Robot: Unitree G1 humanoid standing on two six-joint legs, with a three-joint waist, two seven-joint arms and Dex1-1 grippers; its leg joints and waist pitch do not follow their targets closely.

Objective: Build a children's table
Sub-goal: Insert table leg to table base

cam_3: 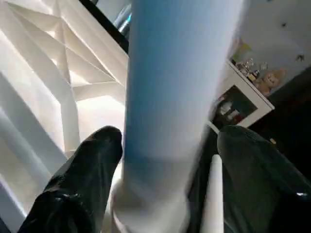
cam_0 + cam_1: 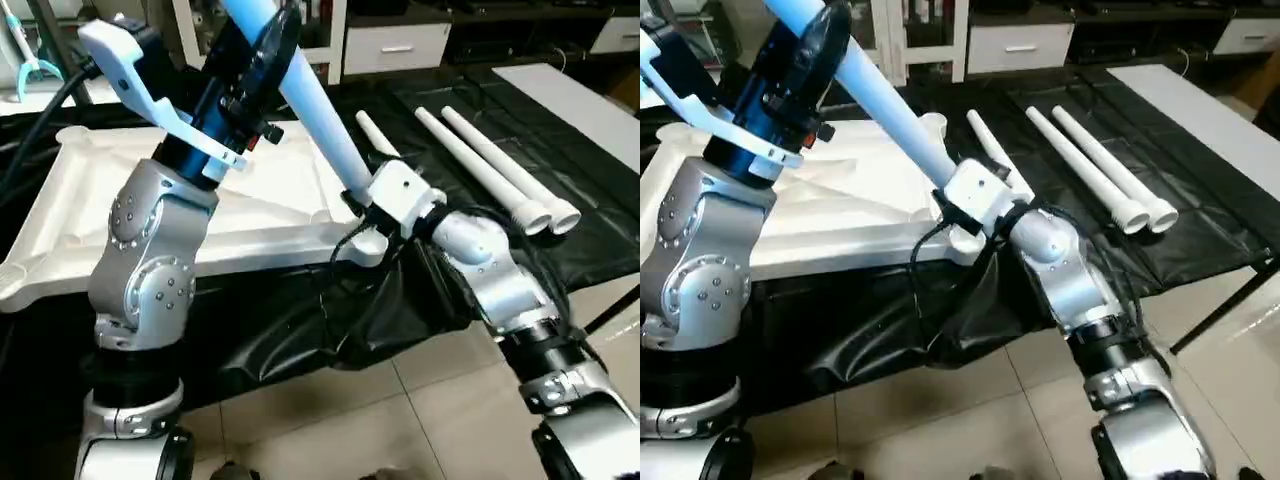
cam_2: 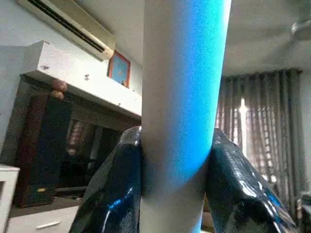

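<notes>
Tiled floor [image 2: 440, 400] nearest the robot, then a bench [image 2: 560, 255] under black sheeting, with drawers [image 2: 395, 45] and a cabinet behind.

Near edge: top [image 2: 90, 215] is lying upside down, ribs up. A leg [image 2: 320, 115] is held tilted at its near right corner socket [image 2: 965, 238], leaning up and toward the robot's left. Can't tell whether the foot is in the socket, or how deep if so.

Right gripper [image 1: 167, 160] is sitting low on that leg, just above the socket. Fingers [image 1: 87, 165] are spread wider than the tube, gaps showing on both sides, so it's holding nothing.

Left gripper [image 3: 177, 165] is clamping the same leg higher up, fingers pressed against both sides of the tube. That's the only grip on it right now.

Further back, three spare legs [image 2: 495, 170] are lying on the sheeting, well apart from the top: two side by side, one closer to the top.

Risks, as I read it:
- Leg is off-axis to the socket. Pushing down at this tilt could be jamming it or levering the corner up.
- Top isn't held down; side load from the left arm could be sliding it on the slick sheeting.
- One high grip only, so the foot could be swinging out of line with the socket.
- Right fingers closing off-centre could be knocking the leg sideways.
</notes>
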